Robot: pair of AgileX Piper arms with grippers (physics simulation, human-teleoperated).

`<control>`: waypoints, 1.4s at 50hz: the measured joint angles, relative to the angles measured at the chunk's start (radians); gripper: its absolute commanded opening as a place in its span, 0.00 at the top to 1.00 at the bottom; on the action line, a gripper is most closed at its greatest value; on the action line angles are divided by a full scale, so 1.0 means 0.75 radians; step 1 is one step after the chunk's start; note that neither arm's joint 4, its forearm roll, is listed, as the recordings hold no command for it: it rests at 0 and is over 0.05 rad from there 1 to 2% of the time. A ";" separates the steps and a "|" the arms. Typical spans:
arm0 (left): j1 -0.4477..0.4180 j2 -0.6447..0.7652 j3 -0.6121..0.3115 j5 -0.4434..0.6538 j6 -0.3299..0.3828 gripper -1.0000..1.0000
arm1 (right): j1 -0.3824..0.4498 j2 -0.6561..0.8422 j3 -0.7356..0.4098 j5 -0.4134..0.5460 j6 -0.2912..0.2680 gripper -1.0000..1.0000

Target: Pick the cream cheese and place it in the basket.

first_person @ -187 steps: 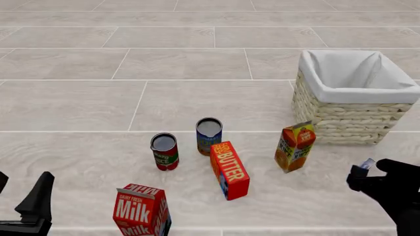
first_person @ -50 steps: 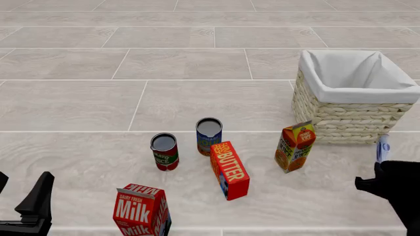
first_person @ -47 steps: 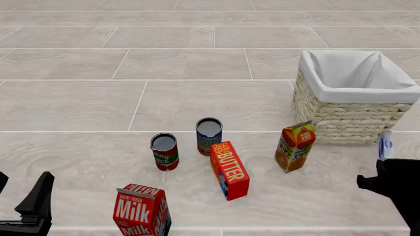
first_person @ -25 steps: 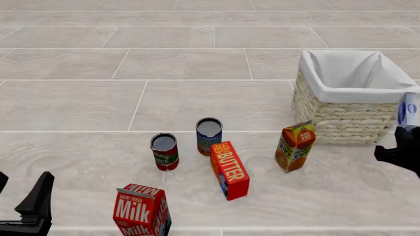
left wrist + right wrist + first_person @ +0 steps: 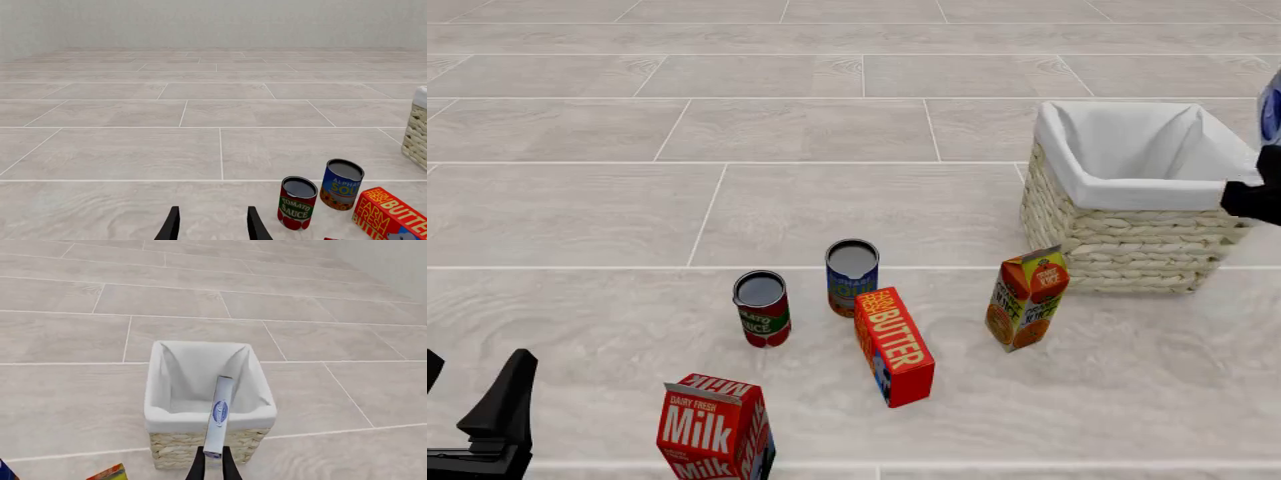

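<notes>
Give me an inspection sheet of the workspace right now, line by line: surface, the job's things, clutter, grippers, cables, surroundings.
Surface: pale wood-grain tiled top.
Job's things: cream cheese held on edge in the right gripper, raised in front of the basket, not yet in it; the basket's white lining holds nothing visible.
Clutter: tomato sauce can and soup can upright; Butter box, juice carton, Milk carton.
Grippers: left gripper open, fingers apart, holding nothing, at the near left edge. Right gripper shut on the cream cheese, at the front view's right edge beside the basket.
Cables: nothing seen.
Surroundings: plain pale wall beyond the surface.
</notes>
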 measured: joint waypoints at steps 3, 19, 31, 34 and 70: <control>0.000 0.000 0.000 0.000 0.000 0.00 | 0.011 0.046 -0.083 0.045 0.007 1.00; 0.000 0.000 0.000 0.000 0.000 0.00 | 0.060 0.319 -0.447 0.258 0.016 1.00; 0.000 0.000 0.000 0.000 0.000 0.00 | 0.105 0.484 -0.619 0.387 0.015 1.00; 0.000 0.000 0.000 0.000 0.000 0.00 | 0.119 0.521 -0.645 0.414 0.010 1.00; 0.000 0.000 0.000 0.000 0.000 0.00 | 0.079 0.988 -1.201 0.817 -0.104 1.00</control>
